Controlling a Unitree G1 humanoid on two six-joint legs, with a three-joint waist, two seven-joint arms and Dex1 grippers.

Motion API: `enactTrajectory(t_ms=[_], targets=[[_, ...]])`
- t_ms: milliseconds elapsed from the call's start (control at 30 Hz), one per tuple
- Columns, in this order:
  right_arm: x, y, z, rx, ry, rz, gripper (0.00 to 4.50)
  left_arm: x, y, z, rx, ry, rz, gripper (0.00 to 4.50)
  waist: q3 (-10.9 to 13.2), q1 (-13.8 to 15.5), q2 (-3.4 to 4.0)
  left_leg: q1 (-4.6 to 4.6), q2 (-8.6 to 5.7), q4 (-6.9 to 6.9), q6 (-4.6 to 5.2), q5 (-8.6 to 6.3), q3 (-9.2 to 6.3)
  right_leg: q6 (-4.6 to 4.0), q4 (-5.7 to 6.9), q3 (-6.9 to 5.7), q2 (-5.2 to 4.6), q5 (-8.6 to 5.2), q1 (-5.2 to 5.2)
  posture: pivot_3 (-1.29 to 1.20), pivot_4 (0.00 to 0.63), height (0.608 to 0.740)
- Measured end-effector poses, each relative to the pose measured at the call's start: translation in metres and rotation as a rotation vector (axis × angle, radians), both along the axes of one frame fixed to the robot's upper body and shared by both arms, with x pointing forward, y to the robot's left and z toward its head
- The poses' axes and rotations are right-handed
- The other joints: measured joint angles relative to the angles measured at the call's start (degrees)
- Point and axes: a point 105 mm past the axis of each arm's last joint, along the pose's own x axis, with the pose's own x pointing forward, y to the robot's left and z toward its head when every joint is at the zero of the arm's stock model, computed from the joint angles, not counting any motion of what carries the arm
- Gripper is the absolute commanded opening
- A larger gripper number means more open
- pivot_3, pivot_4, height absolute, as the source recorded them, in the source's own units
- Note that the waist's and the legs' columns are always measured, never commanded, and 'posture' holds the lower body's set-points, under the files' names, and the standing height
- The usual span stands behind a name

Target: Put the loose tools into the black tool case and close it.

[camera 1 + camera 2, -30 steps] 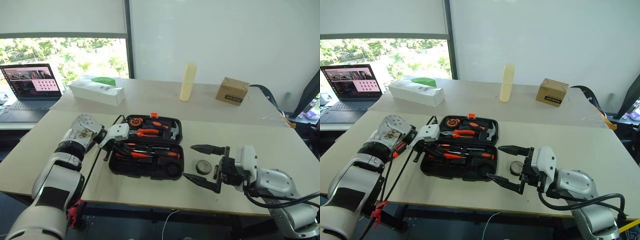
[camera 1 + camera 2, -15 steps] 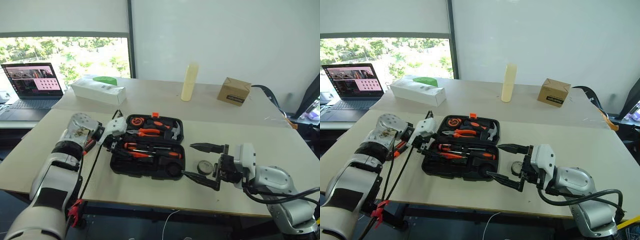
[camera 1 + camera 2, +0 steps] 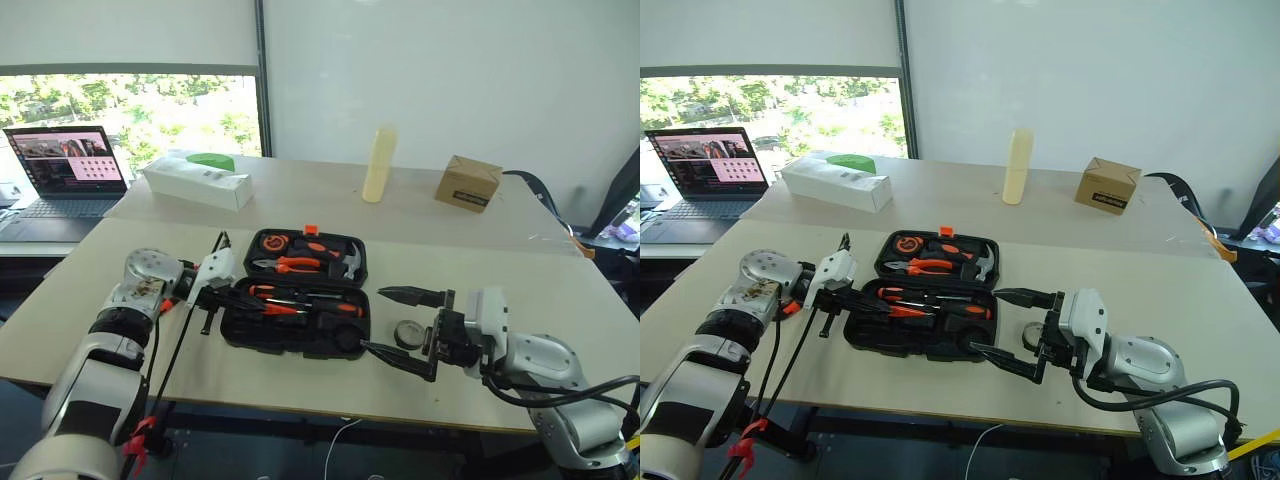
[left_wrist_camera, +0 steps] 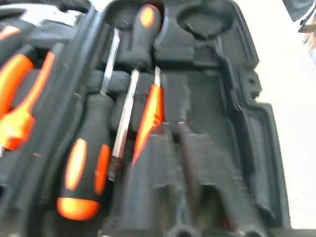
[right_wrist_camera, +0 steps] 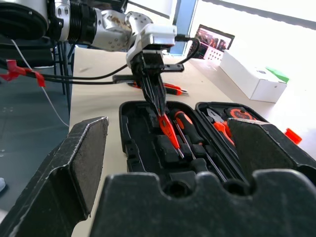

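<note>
The black plastic hinged tool case [image 3: 298, 305] lies open on the tabletop [image 3: 480, 275]. The left gripper [image 5: 159, 107] is pressed together at the case's left edge, angled down over a slim orange tool [image 5: 169, 132]. The right gripper [image 3: 393, 321] is held level with fingers spread, flanking the small black tape roll [image 3: 407, 333].

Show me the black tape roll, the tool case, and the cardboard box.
black tape roll [image 3: 408, 333]: left eye view, top face.
tool case [image 3: 290, 342]: left eye view, front wall.
cardboard box [image 3: 467, 183]: left eye view, front side.
</note>
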Motion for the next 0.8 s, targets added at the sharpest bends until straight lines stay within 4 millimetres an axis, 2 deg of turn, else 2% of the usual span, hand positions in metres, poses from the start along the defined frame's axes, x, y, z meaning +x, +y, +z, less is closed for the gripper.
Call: enactTrajectory(t_ms=[200,800], targets=[[0.0,0.0,0.0,0.001,-0.001,0.001,4.5,0.005,-0.005,-0.007,0.015,-0.027,0.022,0.1,0.0,-0.22,0.0,-0.01,0.0,0.04,0.03,-0.02,-0.01,0.02,0.01,0.0,0.01,0.02,0.0,0.0,0.15,0.74],[-0.002,0.006,-0.004,-0.005,0.013,0.022,4.5,0.015,-0.002,-0.017,-0.014,0.0,0.142,0.1,0.0,-0.03,0.0,0.02,0.02,0.31,0.09,-0.06,-0.04,0.08,0.13,-0.01,-0.01,0.13,0.12,0.0,0.15,0.74]])
